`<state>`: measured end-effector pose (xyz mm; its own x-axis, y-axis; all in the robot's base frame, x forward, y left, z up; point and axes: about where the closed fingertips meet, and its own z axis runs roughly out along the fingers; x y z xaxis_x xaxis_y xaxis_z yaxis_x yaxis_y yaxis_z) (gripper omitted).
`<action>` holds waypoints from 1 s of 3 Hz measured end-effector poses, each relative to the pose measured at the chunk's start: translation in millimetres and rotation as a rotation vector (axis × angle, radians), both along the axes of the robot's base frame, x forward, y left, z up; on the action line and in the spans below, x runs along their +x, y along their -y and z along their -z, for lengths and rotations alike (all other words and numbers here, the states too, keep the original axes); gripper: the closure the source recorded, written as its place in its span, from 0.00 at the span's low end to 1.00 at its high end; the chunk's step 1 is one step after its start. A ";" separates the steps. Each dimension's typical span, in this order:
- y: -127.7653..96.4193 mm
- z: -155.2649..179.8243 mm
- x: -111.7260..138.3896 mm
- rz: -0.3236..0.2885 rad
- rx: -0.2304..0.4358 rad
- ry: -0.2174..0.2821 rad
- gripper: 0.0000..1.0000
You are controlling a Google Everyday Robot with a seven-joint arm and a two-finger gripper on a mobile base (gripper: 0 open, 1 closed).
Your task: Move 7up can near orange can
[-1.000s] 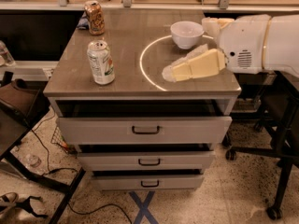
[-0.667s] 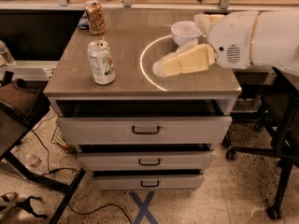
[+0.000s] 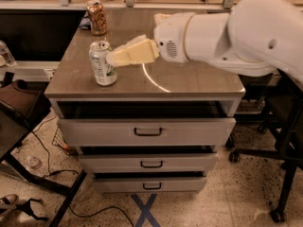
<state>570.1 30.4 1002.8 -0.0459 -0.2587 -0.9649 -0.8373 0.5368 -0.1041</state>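
Gripper [image 3: 113, 58] sits just right of 7up can [image 3: 102, 65], at its top; open. Orange can [image 3: 96, 17] stands behind.

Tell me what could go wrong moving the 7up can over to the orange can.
The gripper sits level with the upper part of the 7up can, so a sideways nudge could tip it. That can stands near a front corner of the cabinet top and might get pushed off. The orange can is close to the back edge, so a clumsy placement could knock it.
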 end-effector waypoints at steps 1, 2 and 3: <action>-33.1 24.4 30.3 0.039 0.038 0.000 0.00; -56.0 52.6 53.6 0.077 0.093 -0.002 0.00; -85.3 83.9 74.3 0.106 0.173 -0.007 0.02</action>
